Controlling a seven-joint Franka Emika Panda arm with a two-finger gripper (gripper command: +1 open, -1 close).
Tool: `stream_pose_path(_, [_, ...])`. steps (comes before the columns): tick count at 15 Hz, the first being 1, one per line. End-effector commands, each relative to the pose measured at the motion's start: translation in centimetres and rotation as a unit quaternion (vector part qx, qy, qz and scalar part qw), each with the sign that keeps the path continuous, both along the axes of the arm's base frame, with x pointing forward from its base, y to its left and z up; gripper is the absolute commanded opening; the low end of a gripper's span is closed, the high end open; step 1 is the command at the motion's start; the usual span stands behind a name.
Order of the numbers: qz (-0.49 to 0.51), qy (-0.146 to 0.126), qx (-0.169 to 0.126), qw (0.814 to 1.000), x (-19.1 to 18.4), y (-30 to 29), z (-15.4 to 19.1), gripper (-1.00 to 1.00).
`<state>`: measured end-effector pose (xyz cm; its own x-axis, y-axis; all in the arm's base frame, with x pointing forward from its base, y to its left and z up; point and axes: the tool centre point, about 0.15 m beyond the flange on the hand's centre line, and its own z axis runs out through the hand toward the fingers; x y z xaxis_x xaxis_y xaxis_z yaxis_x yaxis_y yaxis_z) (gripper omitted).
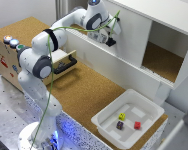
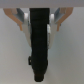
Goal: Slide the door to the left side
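The door (image 1: 131, 34) is a plain white panel covering the half of the white cabinet (image 1: 164, 15) toward the exterior view's left. The other half is open and shows a cork floor inside. My gripper (image 1: 108, 36) is at the door's edge toward the exterior view's left, on its small dark handle (image 1: 112, 42). In the wrist view the dark handle (image 2: 40, 50) fills the middle against the white door (image 2: 70, 55). My gripper (image 2: 40, 19) straddles it, with the fingers (image 2: 23, 21) pressed on both sides.
A long low white front wall (image 1: 101, 57) runs below the cabinet. A wooden box with an open drawer and black handle (image 1: 65, 63) stands at the exterior view's left. A white bin (image 1: 106, 120) with small coloured cubes sits on the cork surface (image 1: 84, 92).
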<state>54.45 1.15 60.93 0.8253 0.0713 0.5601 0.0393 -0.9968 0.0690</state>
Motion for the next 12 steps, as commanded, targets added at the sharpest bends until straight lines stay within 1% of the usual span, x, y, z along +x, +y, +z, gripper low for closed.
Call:
stream_pose_path(1, [-0.005,-0.056,-0.049,0.997,-2.1,8.0,-1.0,-1.0])
stream_pose_path(5, [0.026,-0.056,-0.037,0.997,-2.9,12.0,-1.2,-1.0])
stream_pose_path(7, [0.038,-0.061,-0.032,0.997,-3.3,13.8,-1.0,-1.0])
stream_pose_path(10, [0.054,-0.066,-0.034,0.996,-3.9,16.0,-0.9,-1.0])
stream_pose_path(11, [0.048,-0.063,-0.044,0.996,-4.2,16.6,-0.9,1.0])
stream_pose_path(12, [0.035,-0.073,-0.055,0.995,-4.8,16.7,-0.9,1.0])
